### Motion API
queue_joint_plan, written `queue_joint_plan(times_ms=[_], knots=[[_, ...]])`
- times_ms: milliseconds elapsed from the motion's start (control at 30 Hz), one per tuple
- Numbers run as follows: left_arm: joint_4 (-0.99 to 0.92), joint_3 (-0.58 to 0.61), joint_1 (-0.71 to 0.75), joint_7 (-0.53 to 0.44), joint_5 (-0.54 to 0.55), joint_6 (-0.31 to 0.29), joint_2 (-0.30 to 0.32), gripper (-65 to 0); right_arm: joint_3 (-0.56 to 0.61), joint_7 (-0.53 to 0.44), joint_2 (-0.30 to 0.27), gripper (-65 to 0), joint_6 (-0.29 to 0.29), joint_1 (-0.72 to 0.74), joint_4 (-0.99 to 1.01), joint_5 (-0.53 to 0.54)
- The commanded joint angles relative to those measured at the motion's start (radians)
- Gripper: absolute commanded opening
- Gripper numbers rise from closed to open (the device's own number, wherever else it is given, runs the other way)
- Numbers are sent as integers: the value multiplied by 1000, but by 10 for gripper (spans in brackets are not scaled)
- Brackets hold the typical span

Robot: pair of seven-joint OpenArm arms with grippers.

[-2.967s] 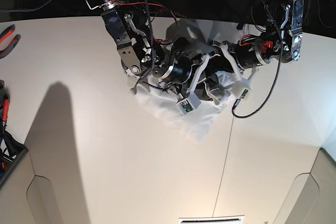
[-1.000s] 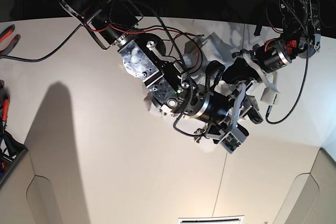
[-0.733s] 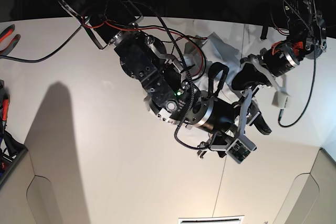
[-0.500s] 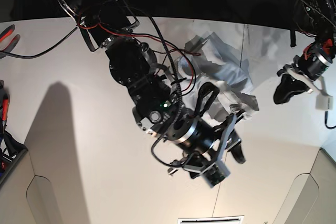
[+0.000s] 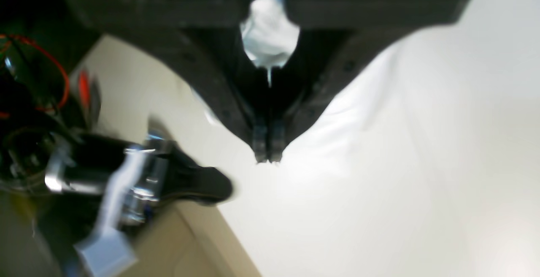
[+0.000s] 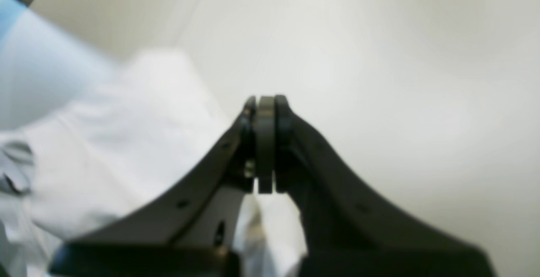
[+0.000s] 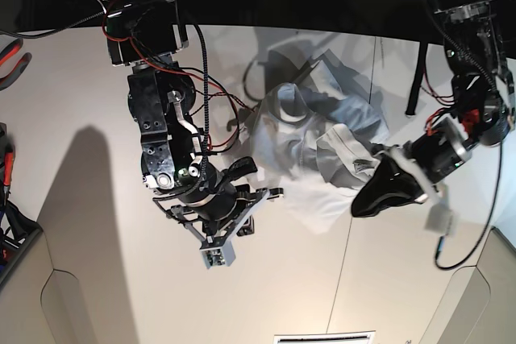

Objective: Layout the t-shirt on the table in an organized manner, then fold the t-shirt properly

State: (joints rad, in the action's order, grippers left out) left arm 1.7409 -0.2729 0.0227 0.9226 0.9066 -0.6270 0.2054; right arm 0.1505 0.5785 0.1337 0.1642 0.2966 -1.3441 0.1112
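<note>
The white t-shirt (image 7: 322,142) lies crumpled and partly spread on the white table (image 7: 121,199), right of the middle. My right gripper (image 7: 254,187) is at the shirt's left lower edge. In the right wrist view it (image 6: 265,150) is shut, with nothing between the fingers. My left gripper (image 7: 379,191) is at the shirt's right lower edge. In the left wrist view it (image 5: 265,156) is shut and empty, with the shirt (image 5: 379,112) spreading to the right. Both wrist views are blurred.
A thin dark seam (image 7: 347,263) runs down the table below the shirt. Beige cut-out corners sit at the front left (image 7: 72,312) and front right (image 7: 472,304). Red-handled pliers (image 7: 12,58) lie at the far left edge. The other arm (image 5: 126,175) shows blurred at left.
Both arms were bunched over the shirt. The right arm has swung to the shirt's left edge and the left arm to its right edge. The shirt now lies wider between them.
</note>
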Motion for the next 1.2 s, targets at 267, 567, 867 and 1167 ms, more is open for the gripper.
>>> queue_joint_plan(times_ms=[267,567,867,1167], knots=[[-51,217,-52,-52,-344,121,-37,-650,100,-85,11,-650,71,26,101,50],[-354,161,-53,-125,-418,126,2,-650,143,-85,-5,-650,20,26,109,-71],[-416,160,-53,-163,-417,126,21,-650,143,-90,-56,-650,-26,28,166,-48],[-416,160,-53,-163,-417,126,19,-650,144,-94,-24,-650,138,36,-97,114]])
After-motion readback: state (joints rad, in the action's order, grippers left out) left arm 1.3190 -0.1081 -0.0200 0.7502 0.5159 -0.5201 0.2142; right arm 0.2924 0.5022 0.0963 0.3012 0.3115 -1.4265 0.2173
